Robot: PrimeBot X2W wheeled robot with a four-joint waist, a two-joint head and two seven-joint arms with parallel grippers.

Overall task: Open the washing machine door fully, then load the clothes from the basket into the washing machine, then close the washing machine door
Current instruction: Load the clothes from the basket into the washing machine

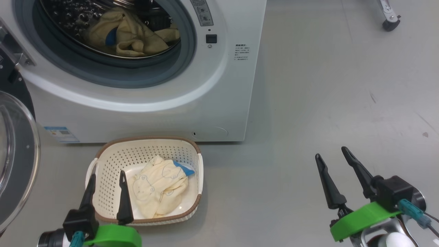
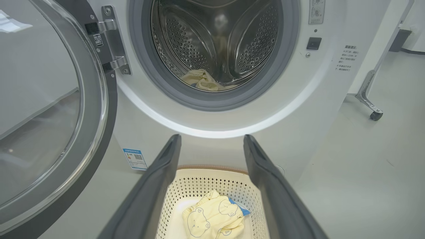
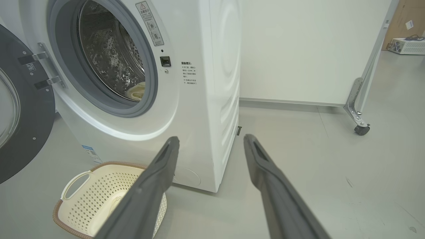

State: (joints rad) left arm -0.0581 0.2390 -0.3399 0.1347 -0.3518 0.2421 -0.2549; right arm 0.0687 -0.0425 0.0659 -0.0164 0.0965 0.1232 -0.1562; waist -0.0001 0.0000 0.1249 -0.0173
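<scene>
Already the washing machine door stands wide open at the left edge, and some clothes lie inside the washing machine, upper left. One garment lies in the basket, lower centre. The left claw and right claw gape empty; closing the door is not yet done.

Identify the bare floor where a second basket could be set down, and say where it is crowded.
Free: the grey floor right of the washing machine, out to the castor. Crowded: in front of the machine, where the basket sits beside the open door, with the left gripper over it.
</scene>
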